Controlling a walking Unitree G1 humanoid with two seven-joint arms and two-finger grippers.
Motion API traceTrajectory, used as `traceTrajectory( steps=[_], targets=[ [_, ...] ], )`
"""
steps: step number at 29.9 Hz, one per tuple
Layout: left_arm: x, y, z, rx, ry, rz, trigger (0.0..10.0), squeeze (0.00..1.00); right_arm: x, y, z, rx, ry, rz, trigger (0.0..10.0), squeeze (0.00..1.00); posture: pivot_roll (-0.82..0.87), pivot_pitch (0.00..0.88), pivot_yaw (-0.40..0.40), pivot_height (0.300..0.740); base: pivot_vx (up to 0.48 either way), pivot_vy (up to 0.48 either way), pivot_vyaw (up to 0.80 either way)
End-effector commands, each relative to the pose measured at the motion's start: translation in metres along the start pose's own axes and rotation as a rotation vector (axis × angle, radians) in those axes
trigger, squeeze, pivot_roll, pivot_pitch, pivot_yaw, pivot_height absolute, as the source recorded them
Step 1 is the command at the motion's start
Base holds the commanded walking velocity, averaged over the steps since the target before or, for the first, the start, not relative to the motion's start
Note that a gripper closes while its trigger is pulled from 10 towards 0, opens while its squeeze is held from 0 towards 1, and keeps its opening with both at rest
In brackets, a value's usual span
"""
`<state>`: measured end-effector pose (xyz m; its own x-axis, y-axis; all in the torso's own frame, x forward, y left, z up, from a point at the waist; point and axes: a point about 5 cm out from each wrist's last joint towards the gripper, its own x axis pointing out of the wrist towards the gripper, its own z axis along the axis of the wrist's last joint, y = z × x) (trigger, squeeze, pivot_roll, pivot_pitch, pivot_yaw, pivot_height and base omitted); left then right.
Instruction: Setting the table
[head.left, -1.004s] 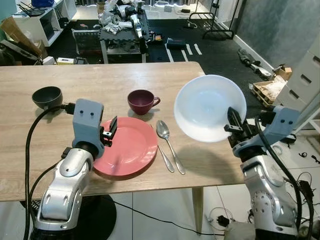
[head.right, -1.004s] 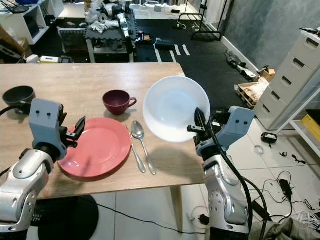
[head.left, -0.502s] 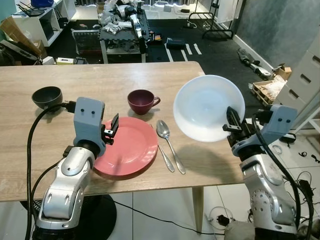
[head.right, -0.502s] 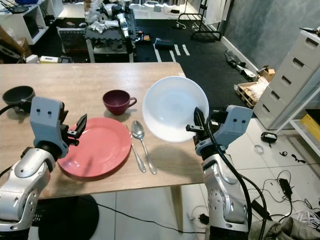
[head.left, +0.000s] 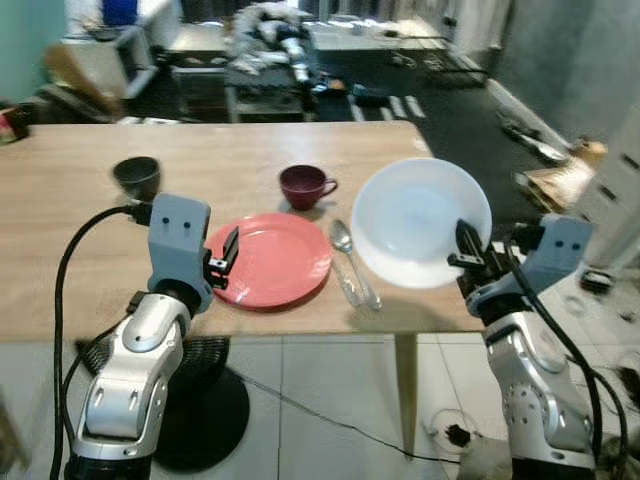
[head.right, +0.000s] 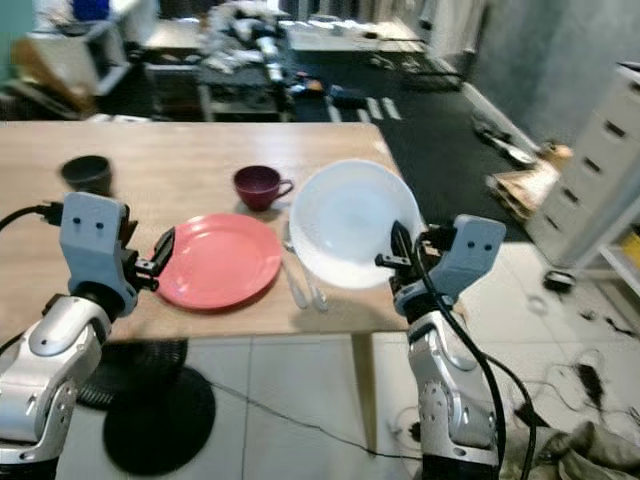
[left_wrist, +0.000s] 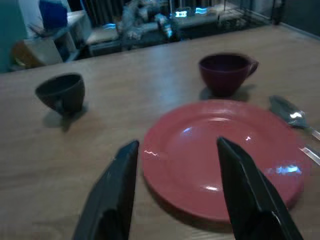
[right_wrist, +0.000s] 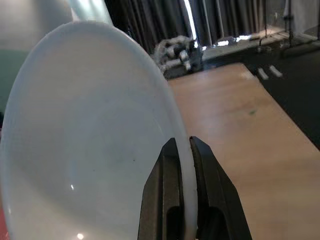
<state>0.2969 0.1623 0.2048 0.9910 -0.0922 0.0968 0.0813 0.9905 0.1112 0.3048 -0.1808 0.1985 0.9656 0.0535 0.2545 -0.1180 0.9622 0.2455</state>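
At lower right of the head view, our right tool (head.left: 466, 248) is clenched on the rim of the white bowl (head.left: 420, 236), fingers pinched either side of the edge, as the right wrist view (right_wrist: 180, 165) confirms. The bowl is held tilted, its face turned toward us, over the right end of the worktop (head.left: 80, 250).

Lower left: our left tool (head.left: 226, 257), fingers (left_wrist: 120, 190) spread and empty, hovering just at the near-left rim of the red plate (head.left: 266, 258).

Entries outward:
- Red plate, flat on the worktop, centre of frame.
- Spoon (head.left: 346, 250) and a second piece of cutlery beside it, between the red plate and the white bowl; blur hides what kind.
- Maroon cup (head.left: 303, 185), just behind the red plate.
- Dark cup (head.left: 137, 176), upper left, well apart from the rest.

Step in hand, as we judge it: carrying the white bowl while backing away from the table. To set it down, we would level it first, lower it clear of the cutlery, and release only once it rests flat; an edge pinch may slip if tilted further.

Surface: pale wood-grain worktop. Room: dark floor, cluttered shelves and gear at the top of frame, pale tiles below; a drawer unit (head.right: 600, 140) at right.
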Motion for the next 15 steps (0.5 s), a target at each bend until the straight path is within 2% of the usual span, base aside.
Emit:
traceTrajectory(
  steps=[1,15],
  targets=[
    [0.0008,-0.0022,0.0015,0.002,-0.007,-0.007,10.0,0.00,-0.0016,-0.0036,0.0028,-0.010,-0.013,-0.013,10.0,0.00,0.01,0.019,0.062,0.740,-0.409,0.000,0.00],
    [0.0013,-0.0023,0.0018,0.002,-0.009,-0.008,10.0,0.00,-0.0016,-0.0049,0.0021,-0.018,-0.010,-0.015,10.0,0.00,0.01,0.021,0.062,0.740,-0.405,0.000,0.00]
  ],
)
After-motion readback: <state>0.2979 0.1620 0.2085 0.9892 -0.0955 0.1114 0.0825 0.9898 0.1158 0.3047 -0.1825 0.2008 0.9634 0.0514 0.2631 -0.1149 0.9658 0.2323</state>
